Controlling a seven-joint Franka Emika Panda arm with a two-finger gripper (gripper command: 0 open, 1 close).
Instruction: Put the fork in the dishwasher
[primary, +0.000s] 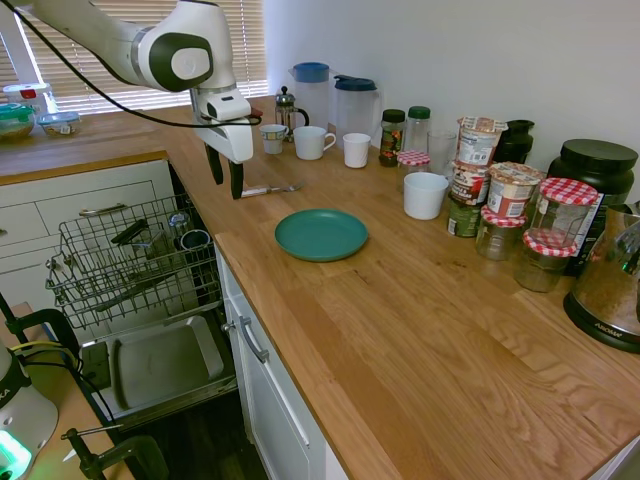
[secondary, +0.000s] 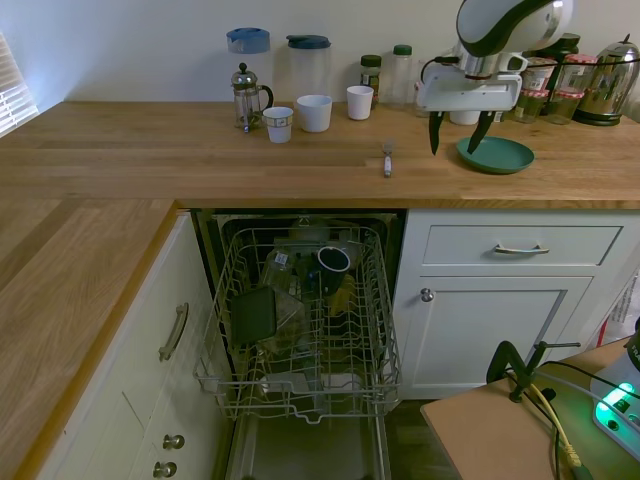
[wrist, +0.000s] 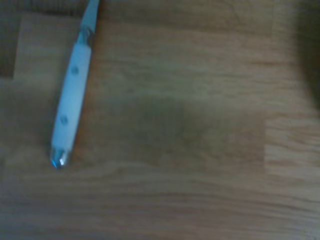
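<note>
The fork (primary: 270, 188) lies flat on the wooden counter behind the open dishwasher, tines pointing towards the mugs; it also shows as the fork (secondary: 387, 160). In the wrist view the fork's pale handle (wrist: 70, 100) crosses blurred wood. My gripper (primary: 227, 178) hangs open above the counter close to the fork's handle end, with nothing between its fingers. From the other side the gripper (secondary: 456, 146) hovers between the fork and the green plate (secondary: 494, 154). The dishwasher rack (primary: 130, 260) is pulled out over the lowered door (primary: 160, 365) and holds several dishes.
A French press (primary: 287, 108), two jugs and mugs (primary: 312, 142) stand at the back of the counter. Jars, pots and a kettle (primary: 610, 290) crowd the far right. White drawers (secondary: 520, 245) flank the dishwasher rack (secondary: 300, 310).
</note>
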